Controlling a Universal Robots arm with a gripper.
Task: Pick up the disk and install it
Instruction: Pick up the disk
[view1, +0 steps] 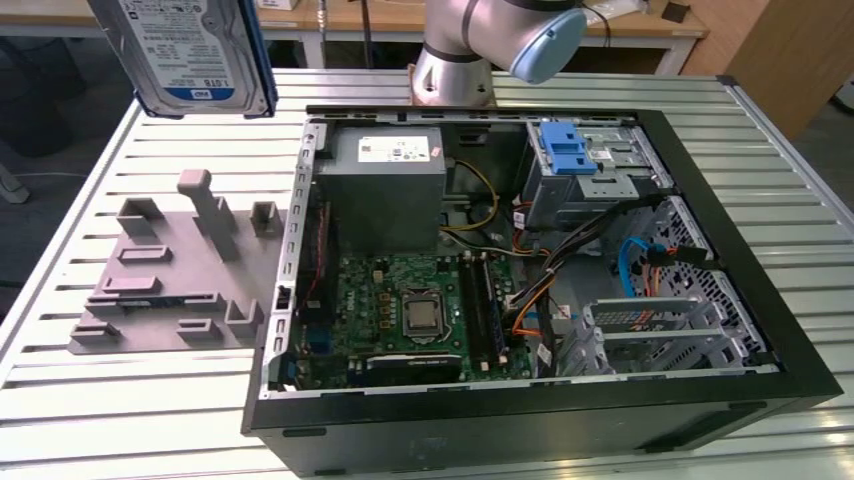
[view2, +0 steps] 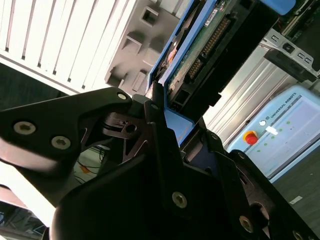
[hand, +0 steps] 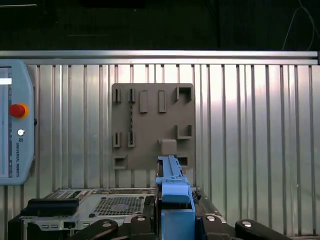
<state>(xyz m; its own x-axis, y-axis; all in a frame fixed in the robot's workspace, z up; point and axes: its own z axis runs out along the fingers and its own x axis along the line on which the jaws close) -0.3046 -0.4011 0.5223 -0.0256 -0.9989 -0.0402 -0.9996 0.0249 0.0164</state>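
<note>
The disk (view1: 187, 50) hangs high above the table's far corner, at the exterior view's upper left. It is upright, its white-and-blue label facing the camera and a blue carrier around its edge. In the second wrist view my gripper (view2: 165, 112) is shut on the blue carrier, and the disk (view2: 210, 35) sticks out beyond the black fingers (view2: 150, 107) with its circuit board and connector showing. In the first wrist view the disk (hand: 172, 185) stands edge-on, in front of the lower part of the grey fixture plate (hand: 150, 125).
The open computer case (view1: 694, 400) lies on the slatted metal table (view1: 134, 400), with the power-supply box (view1: 387, 190), the motherboard (view1: 414, 310) and a drive cage with a blue latch (view1: 581, 150) inside. A grey fixture plate (view1: 174, 270) lies beside the case. A teach pendant (hand: 15, 125) rests on the table.
</note>
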